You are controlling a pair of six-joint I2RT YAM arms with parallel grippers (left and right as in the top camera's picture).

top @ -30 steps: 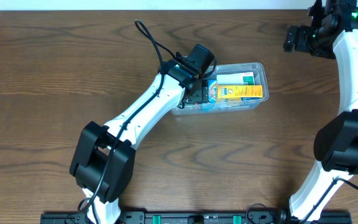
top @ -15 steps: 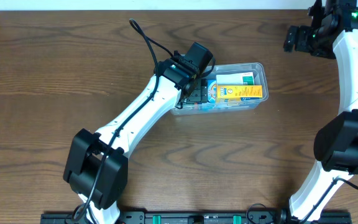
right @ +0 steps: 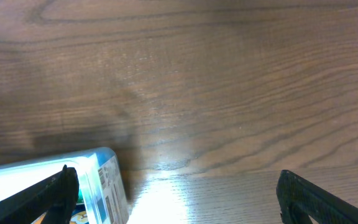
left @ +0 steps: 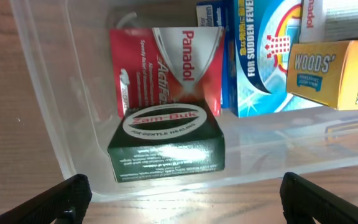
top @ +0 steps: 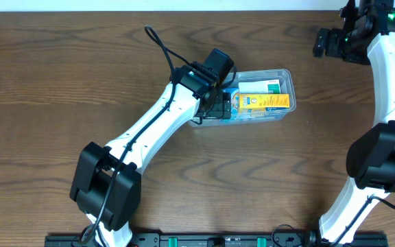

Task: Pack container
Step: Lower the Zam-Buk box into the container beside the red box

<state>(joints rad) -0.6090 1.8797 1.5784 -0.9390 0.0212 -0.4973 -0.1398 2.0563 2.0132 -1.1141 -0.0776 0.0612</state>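
Note:
The container [top: 289, 84] is a clear plastic tub on the wooden table, right of centre. Inside it lie a yellow box [top: 266, 102], a blue box [top: 233, 103] and a green-and-white box [top: 265, 86]. My left gripper [top: 213, 106] hovers at the tub's left end, open and empty. In the left wrist view its fingers [left: 61, 200] stand wide apart before the container wall [left: 39, 81]; behind the wall are a dark green Zam-Buk box [left: 166, 146], a red Panadol box [left: 166, 65], the blue box [left: 263, 62] and the yellow Woods' box [left: 337, 74]. My right gripper [top: 323, 42] is open at the far right, away from the tub.
The right wrist view shows bare wood grain with one corner of the container [right: 104, 171] at lower left, between the open right gripper's [right: 179, 200] fingers [right: 45, 199] but far below. The left arm's black cable [top: 162, 41] loops over the table behind the wrist.
The left arm's elbow and base link shifted slightly to the left; its gripper stays at the tub's left end. The right arm has not moved.

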